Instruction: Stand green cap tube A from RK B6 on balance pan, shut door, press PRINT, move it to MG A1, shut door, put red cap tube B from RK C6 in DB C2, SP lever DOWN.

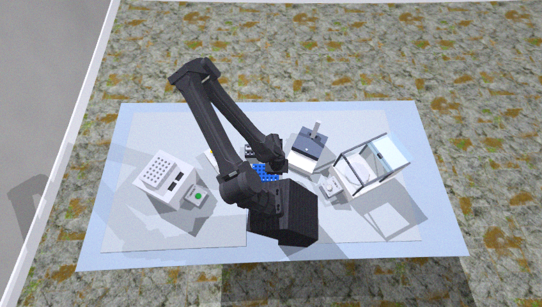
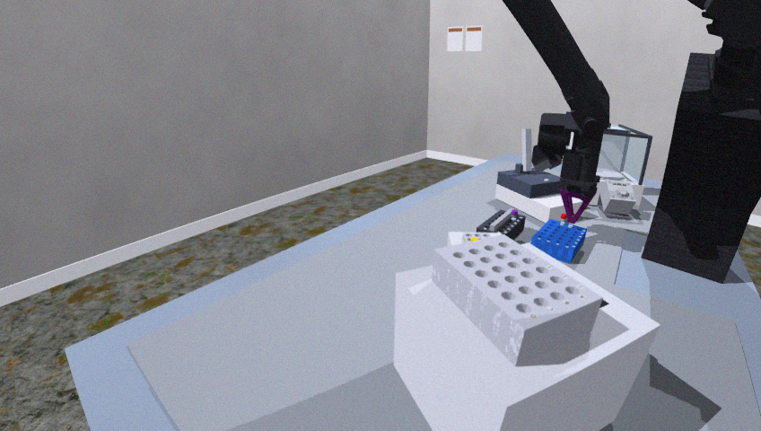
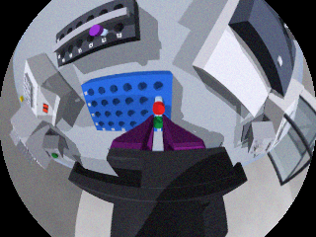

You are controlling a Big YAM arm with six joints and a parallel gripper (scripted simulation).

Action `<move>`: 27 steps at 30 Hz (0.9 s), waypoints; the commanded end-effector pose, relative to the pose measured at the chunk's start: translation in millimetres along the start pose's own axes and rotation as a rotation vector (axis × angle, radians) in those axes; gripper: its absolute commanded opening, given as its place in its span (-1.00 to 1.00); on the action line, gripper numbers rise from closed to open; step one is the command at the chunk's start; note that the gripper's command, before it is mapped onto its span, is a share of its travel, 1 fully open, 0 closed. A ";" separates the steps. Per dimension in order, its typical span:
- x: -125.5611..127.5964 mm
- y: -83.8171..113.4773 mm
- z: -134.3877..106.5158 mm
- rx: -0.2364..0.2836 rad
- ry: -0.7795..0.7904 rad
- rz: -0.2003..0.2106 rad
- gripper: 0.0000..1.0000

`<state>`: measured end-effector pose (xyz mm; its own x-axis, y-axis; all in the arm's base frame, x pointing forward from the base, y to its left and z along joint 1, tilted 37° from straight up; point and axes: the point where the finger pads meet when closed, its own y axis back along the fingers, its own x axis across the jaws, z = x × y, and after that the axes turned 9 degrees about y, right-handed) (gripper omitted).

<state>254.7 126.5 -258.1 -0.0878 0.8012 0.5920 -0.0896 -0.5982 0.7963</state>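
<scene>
My gripper (image 3: 158, 118) (image 2: 572, 220) is shut on tube A, whose green cap (image 3: 158, 122) shows between the purple fingertips over the right end of the blue rack RK (image 3: 118, 89) (image 2: 551, 246). How deep tube A sits is hidden. Tube B, red cap (image 3: 158, 108) (image 2: 563, 215), stands just behind it in the rack. The balance (image 1: 344, 192) has its door (image 1: 395, 151) slid back, open; its pan (image 1: 354, 167) is bare. The PRINT key (image 1: 329, 187) is on its front. The SP lever (image 1: 315, 129) (image 2: 526, 149) stands up. The magnet block MG (image 3: 130, 32) is behind the rack.
A purple-capped tube (image 3: 96, 31) (image 2: 514, 212) stands in the magnet block. The dry block DB (image 3: 39, 81) holds a yellow-capped tube (image 2: 474, 240). The mixer MX (image 1: 148, 190) is at the left. The spectrophotometer SP (image 1: 304, 163) stands between the magnet block and the balance.
</scene>
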 end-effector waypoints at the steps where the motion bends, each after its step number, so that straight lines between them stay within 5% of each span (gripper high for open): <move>1: -0.6 11.0 -7.3 0.006 -0.009 -0.004 -0.82; 27: -3.1 20.7 -8.1 0.008 -0.010 -0.003 -0.82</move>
<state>255.0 117.9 -248.3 -0.0872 0.8012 0.5920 -0.0941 -0.5983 0.7958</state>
